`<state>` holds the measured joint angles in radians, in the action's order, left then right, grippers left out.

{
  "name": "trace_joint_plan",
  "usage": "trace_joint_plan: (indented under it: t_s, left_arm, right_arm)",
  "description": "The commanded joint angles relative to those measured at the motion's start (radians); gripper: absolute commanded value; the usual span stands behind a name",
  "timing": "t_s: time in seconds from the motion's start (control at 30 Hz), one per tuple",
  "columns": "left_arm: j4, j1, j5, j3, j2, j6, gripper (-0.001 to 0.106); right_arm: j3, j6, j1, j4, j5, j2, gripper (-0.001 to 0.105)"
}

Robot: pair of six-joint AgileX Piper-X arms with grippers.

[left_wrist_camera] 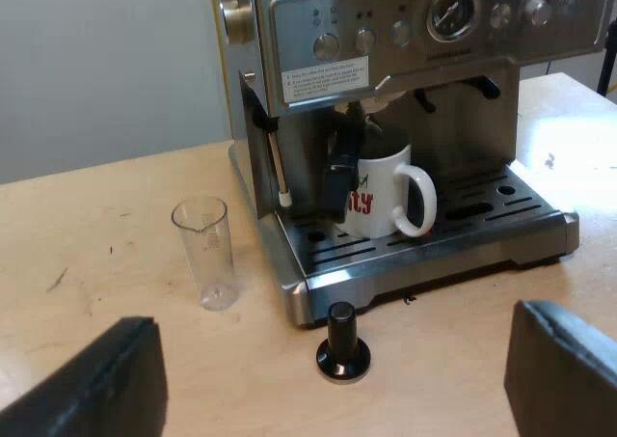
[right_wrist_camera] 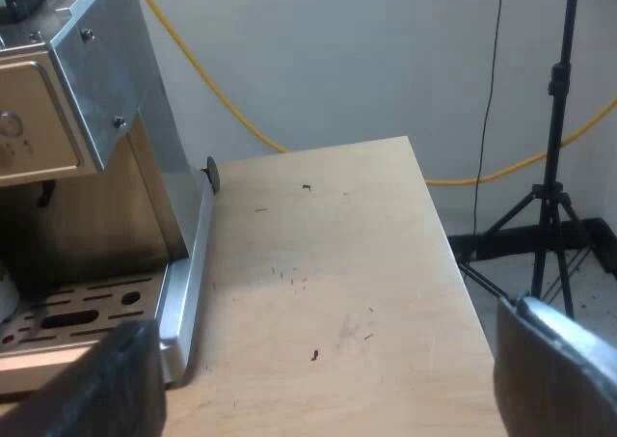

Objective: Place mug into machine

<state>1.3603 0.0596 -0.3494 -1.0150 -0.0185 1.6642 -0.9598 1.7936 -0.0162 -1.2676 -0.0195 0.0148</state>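
A white mug (left_wrist_camera: 386,191) with red lettering stands upright on the drip tray (left_wrist_camera: 501,220) of the steel espresso machine (left_wrist_camera: 386,32), under its front, handle turned outward. A dark part of the machine (left_wrist_camera: 342,167) hangs just in front of the mug. My left gripper (left_wrist_camera: 333,394) is open, low over the table a short way before the machine, with nothing between its fingers (left_wrist_camera: 96,384). My right gripper (right_wrist_camera: 328,384) is open and holds nothing, beside the machine's side panel (right_wrist_camera: 106,80) and the tray's corner (right_wrist_camera: 178,312).
A clear measuring glass (left_wrist_camera: 207,254) stands on the wooden table (left_wrist_camera: 87,225) near the machine's corner. A tamper with a black knob (left_wrist_camera: 342,345) stands just before the tray. Beyond the table's edge (right_wrist_camera: 453,254) are a black tripod (right_wrist_camera: 549,205) and a yellow cable (right_wrist_camera: 222,99).
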Motion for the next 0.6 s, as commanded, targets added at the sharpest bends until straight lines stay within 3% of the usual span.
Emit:
trace_joint_plan:
  t_s: [0.03, 0.2, 0.43, 0.5, 0.6]
  left_arm:
    - [-0.010, 0.002, 0.001, 0.014, -0.137, 0.012, 0.073]
    - [-0.049, 0.002, 0.001, 0.086, -0.137, 0.012, 0.073]
    - [-0.186, 0.002, 0.005, 0.248, -0.135, 0.013, 0.073]
    - [-0.231, 0.002, 0.021, 0.291, -0.135, 0.013, 0.073]
    - [-0.300, 0.002, 0.109, 0.354, -0.135, 0.011, 0.073]
  right_arm:
    - [0.011, 0.005, -0.002, 0.021, 0.006, 0.042, 0.071]
    - [0.067, -0.002, -0.002, 0.071, 0.061, 0.040, 0.071]
    - [0.182, -0.002, -0.002, 0.132, 0.077, 0.038, 0.071]
    - [0.213, -0.002, -0.002, 0.143, 0.077, 0.039, 0.071]
    - [0.263, -0.002, -0.002, 0.161, 0.077, 0.039, 0.071]
